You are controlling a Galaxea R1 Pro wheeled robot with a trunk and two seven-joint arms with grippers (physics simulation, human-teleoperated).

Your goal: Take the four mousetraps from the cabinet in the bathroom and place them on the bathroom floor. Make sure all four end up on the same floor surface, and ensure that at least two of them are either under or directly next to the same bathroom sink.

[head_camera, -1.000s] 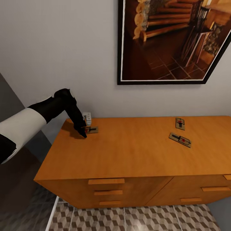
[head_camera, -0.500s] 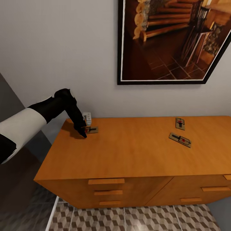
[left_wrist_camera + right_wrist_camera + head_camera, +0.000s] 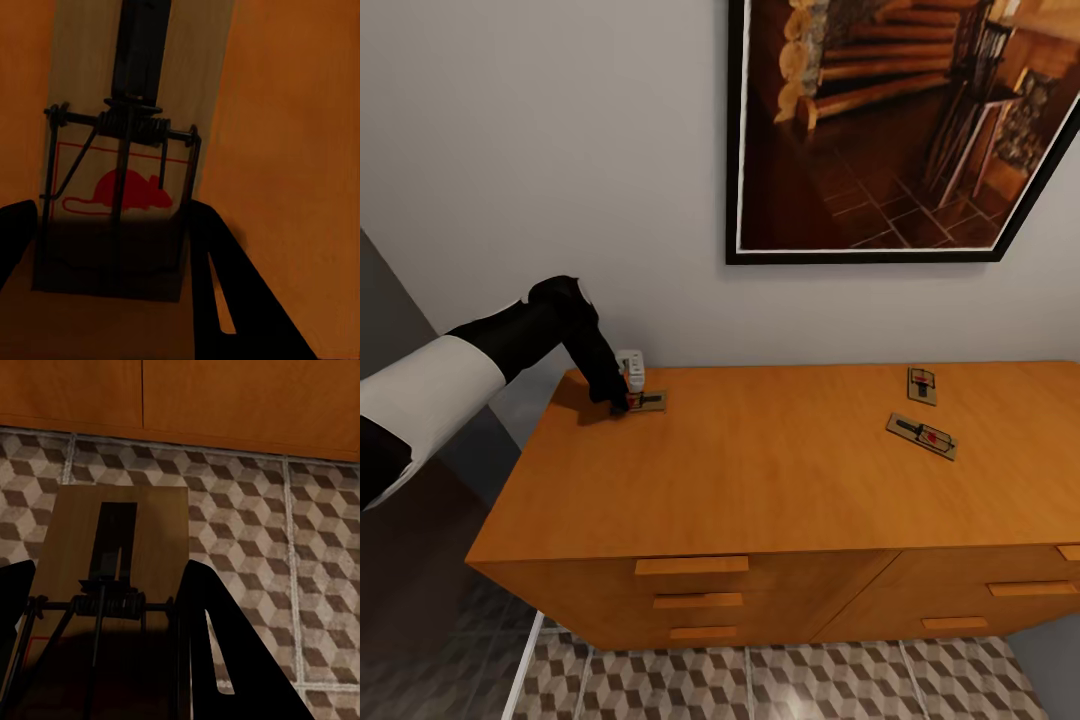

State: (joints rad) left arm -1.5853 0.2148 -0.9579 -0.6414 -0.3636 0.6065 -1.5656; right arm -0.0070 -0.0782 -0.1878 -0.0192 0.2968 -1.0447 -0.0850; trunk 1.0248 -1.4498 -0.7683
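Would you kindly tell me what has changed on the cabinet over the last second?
The left gripper has closed its fingers in on the left mousetrap, its jaws straddling the board's end; whether they clamp it is unclear. The two mousetraps at the right and the cabinet stayed put.

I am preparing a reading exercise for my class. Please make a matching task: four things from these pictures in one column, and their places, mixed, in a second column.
1. mousetrap at the left gripper (mousetrap)
2. mousetrap in the right gripper (mousetrap)
3. framed picture
4. drawer handles

A. on the wall
B. on the cabinet top, near its left back corner
C. held, with the tiled floor behind it
D. on the cabinet front

Pairs: 1-B, 2-C, 3-A, 4-D
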